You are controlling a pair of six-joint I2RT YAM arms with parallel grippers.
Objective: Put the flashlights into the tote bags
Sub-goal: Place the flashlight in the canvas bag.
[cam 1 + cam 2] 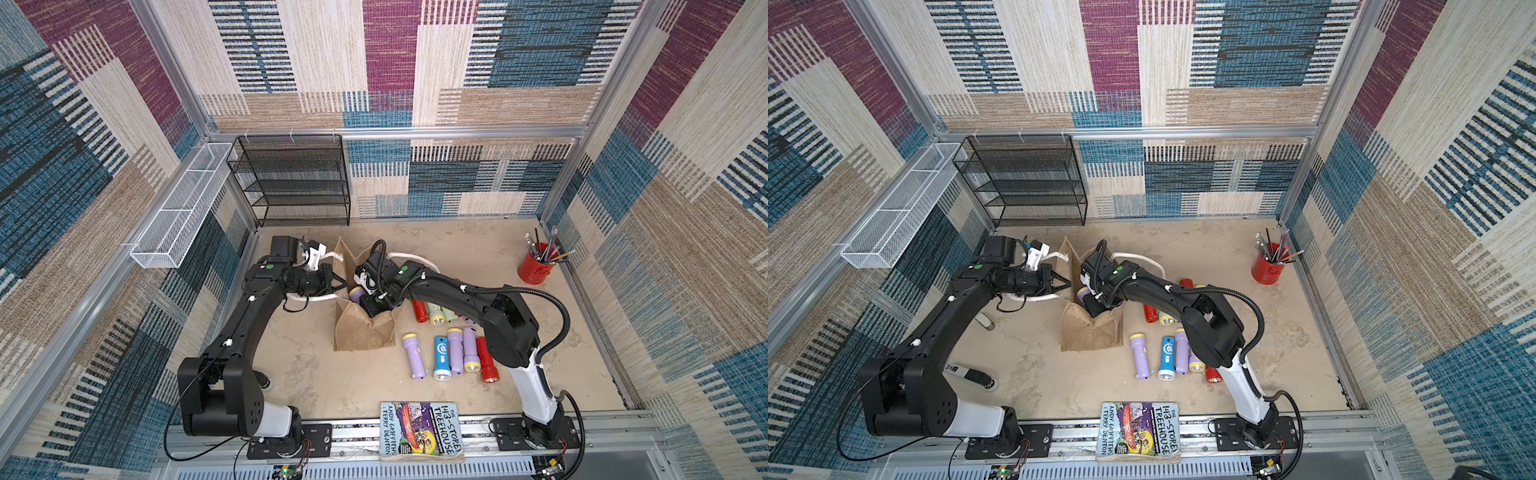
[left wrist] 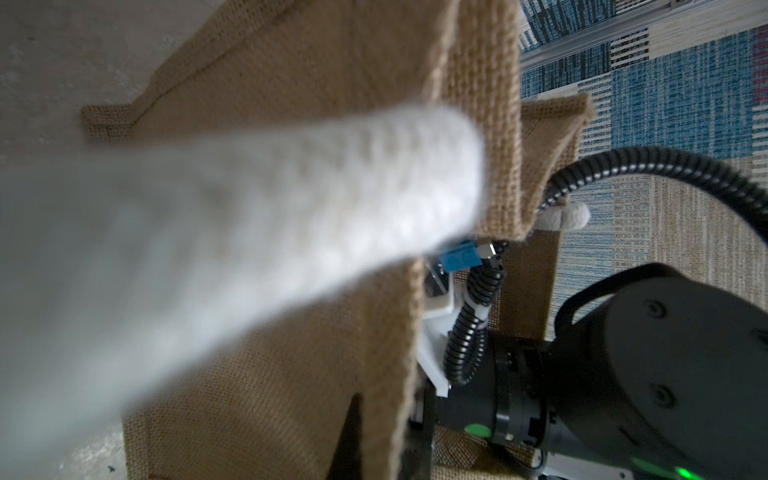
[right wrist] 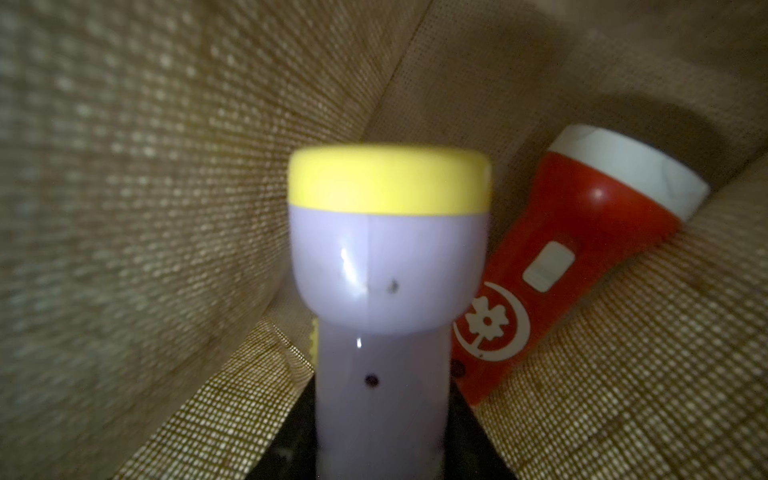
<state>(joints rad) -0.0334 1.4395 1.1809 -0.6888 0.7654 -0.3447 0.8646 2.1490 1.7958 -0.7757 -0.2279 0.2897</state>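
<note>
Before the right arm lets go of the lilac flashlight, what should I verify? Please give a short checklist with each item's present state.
1. Right gripper shut on the lilac flashlight: ok.
2. Its head inside the tote bag, burlap on all sides: ok.
3. Left gripper shut on the bag's side wall, mouth open: ok.
4. Red flashlight in the bag, clear of the lilac one: cannot tell.
5. All flashlights packed: not ok; the blue flashlight and others lie on the table.

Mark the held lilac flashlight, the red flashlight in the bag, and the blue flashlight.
lilac flashlight (image 3: 386, 266): right wrist view, its head.
red flashlight (image 3: 582, 220): right wrist view, its body.
blue flashlight (image 1: 441, 354): a top view, its barrel.
</note>
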